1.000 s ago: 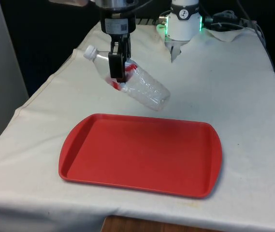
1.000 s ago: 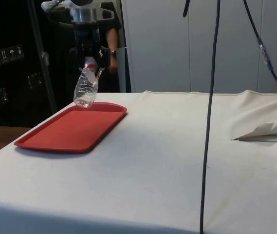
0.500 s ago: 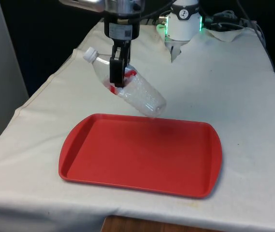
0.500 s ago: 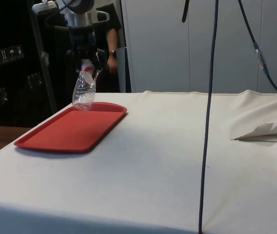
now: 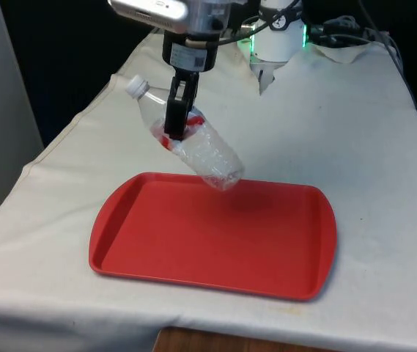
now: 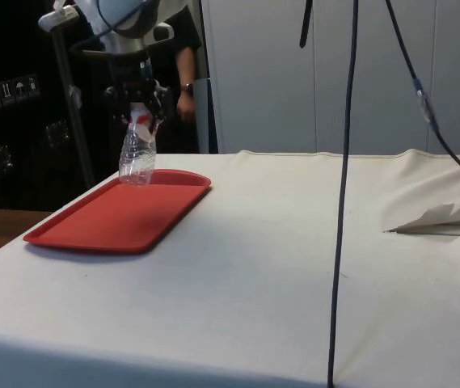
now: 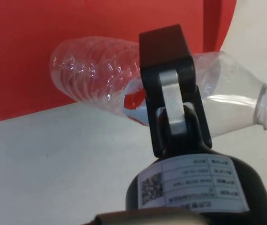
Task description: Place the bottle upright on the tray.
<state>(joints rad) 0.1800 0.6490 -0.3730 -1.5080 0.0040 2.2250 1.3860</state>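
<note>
Side view: person [image 6: 183,56] behind gripper [image 6: 138,103] holding tilted bottle [image 6: 136,155]

White cloth [image 5: 355,125] over the table, black cables [image 6: 344,186] hanging, a person [image 6: 183,77] behind.

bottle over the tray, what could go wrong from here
1. The bottle hangs tilted in the gripper, base low over the far edge of the red tray. Released like this, it would likely tip over rather than stand.
2. Its base is close to the tray's far rim; lowering without moving further in could catch the rim.
3. The thin clear plastic may slip or buckle in the fingers.
</note>
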